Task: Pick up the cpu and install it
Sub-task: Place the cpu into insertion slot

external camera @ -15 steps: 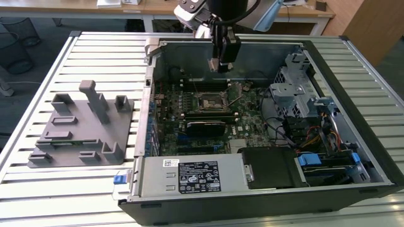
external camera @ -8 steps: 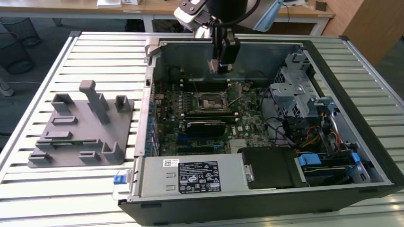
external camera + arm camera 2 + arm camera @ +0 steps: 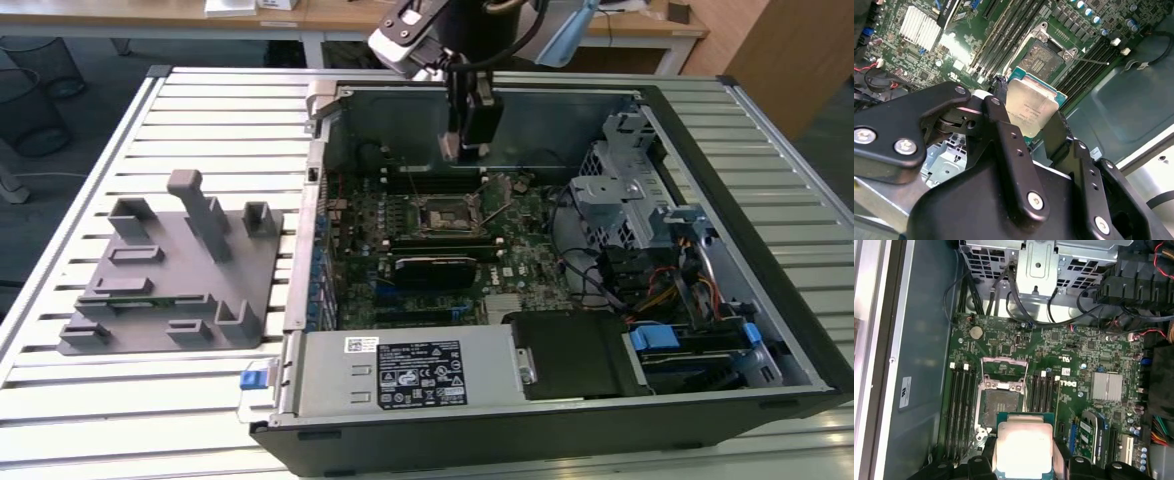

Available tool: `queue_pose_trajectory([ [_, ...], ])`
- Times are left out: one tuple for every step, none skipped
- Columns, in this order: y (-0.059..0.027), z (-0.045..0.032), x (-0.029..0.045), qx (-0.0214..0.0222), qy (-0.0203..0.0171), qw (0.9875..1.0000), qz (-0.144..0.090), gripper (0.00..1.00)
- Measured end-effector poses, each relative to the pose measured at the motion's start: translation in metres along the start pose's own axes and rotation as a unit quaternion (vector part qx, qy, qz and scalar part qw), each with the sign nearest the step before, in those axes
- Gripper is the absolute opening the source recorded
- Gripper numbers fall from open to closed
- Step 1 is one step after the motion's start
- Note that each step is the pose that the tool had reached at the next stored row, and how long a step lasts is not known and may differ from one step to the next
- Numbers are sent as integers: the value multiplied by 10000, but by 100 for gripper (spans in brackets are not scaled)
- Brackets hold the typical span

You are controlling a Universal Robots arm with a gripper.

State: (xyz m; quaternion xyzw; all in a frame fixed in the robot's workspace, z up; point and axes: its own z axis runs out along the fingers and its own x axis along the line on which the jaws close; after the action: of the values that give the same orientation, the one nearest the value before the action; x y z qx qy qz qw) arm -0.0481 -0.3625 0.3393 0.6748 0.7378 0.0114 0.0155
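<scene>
1. The fingers (image 3: 1004, 132) are clamping the cpu (image 3: 1031, 107) by two opposite edges.
2. The cpu is hanging clear above the motherboard (image 3: 1079, 360), near the socket (image 3: 1001, 402).
3. The case walls (image 3: 534, 120) are standing well apart from it.

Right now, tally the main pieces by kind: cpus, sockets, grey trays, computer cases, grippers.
cpu, held in the gripper: 1
socket: 1
grey tray: 1
computer case: 1
gripper: 1
Total: 5
</scene>
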Motion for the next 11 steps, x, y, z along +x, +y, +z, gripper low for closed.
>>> queue_pose_trajectory([
  [0, 9, 1, 0, -1, 10000, 1, 53],
  [0, 15, 5, 1, -1, 10000, 3, 53],
  [0, 23, 5, 0, 0, 10000, 2, 53],
  [-1, 30, 5, 0, 0, 10000, 3, 53],
  [-1, 36, 5, 0, -1, 10000, 4, 53],
  [-1, 42, 6, 0, -1, 10000, 6, 53],
  [-2, 48, 6, 1, -1, 10000, 7, 53],
  [-2, 53, 6, 1, -1, 10000, 9, 53],
  [-2, 60, 6, 0, -1, 10000, 11, 53],
  [-2, 67, 9, 1, -2, 10000, 14, 53],
  [-2, 77, 15, 1, -2, 10000, 18, 53],
])
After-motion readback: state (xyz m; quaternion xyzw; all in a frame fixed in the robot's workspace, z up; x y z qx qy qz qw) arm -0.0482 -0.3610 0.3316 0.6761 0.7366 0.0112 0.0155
